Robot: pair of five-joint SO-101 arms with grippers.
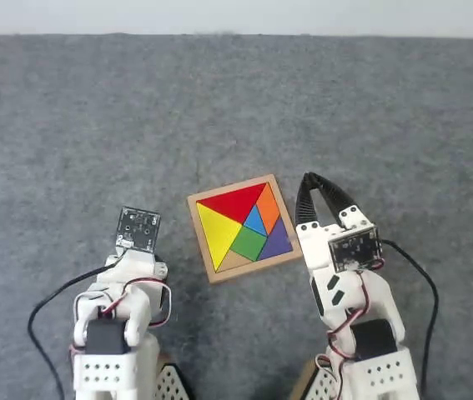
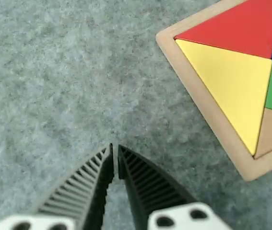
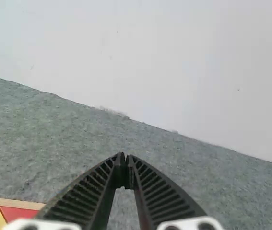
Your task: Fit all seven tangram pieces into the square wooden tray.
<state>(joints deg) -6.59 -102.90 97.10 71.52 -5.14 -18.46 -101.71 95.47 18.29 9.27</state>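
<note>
Grey felt [image 1: 236, 108] all over the desk. Near the middle, a bit toward the near edge, sits a square wooden tray [image 1: 204, 242] [image 2: 211, 108], turned a little against the desk edges. Inside it, seven flat pieces packed tight:
- a big red triangle [image 1: 238, 202] at the far side
- a big yellow triangle [image 1: 213, 232] at the left side
- a small blue triangle [image 1: 255, 220] in the middle
- a green square [image 1: 250, 242] just nearer than the blue one
- an orange piece [image 1: 268, 206] by the far right corner
- a purple triangle [image 1: 276, 240] at the right side

At the tray's near side, one small wood-coloured triangle.

Left gripper [image 2: 115, 151] low over the felt, left of the tray and apart from it, jaws closed tip to tip, holding nothing. Right gripper [image 1: 309, 178] [image 3: 125, 163] just beside the tray's right side, pointing at the far desk edge, jaws pressed together too, holding nothing.
</note>
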